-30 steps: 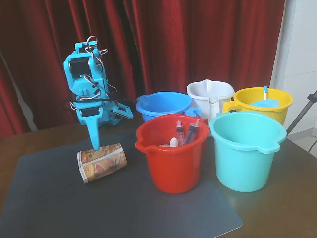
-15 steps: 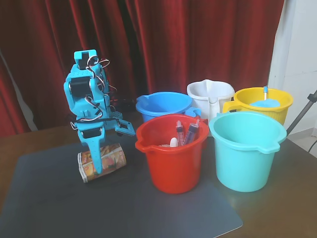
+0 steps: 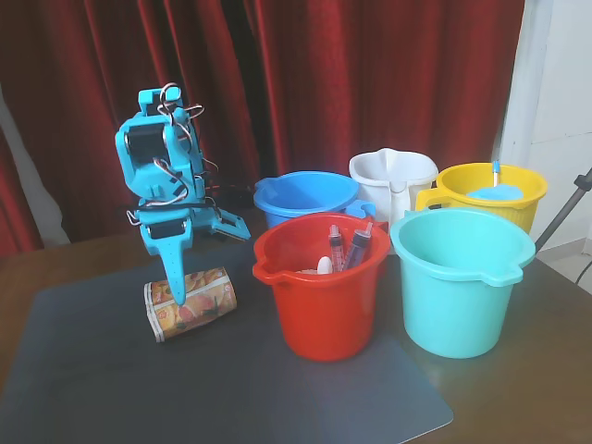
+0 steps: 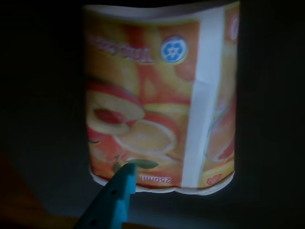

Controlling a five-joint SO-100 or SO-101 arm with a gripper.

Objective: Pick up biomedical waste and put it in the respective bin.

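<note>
Though raised slightly since before, hand point(image 3: 190, 268) open above lying paper cup point(image 3: 191, 302).

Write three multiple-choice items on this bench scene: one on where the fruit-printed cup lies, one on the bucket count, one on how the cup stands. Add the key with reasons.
1. Where is the paper cup in the fixed view?
A. Inside the red bucket
B. On the grey mat, left of the red bucket
C. Inside the teal bucket

2. How many buckets or jugs stand on the table?
A. Three
B. Five
C. Seven

3. How does the cup stand?
A. Upright
B. Upside down
C. On its side

Key: 1 B, the cup rests on the grey mat left of the red bucket. 2 B: red, teal bucket, blue bucket, white jug, yellow bucket. 3 C, it lies on its side under the gripper, whose fingertip shows before it in the wrist view.
</note>
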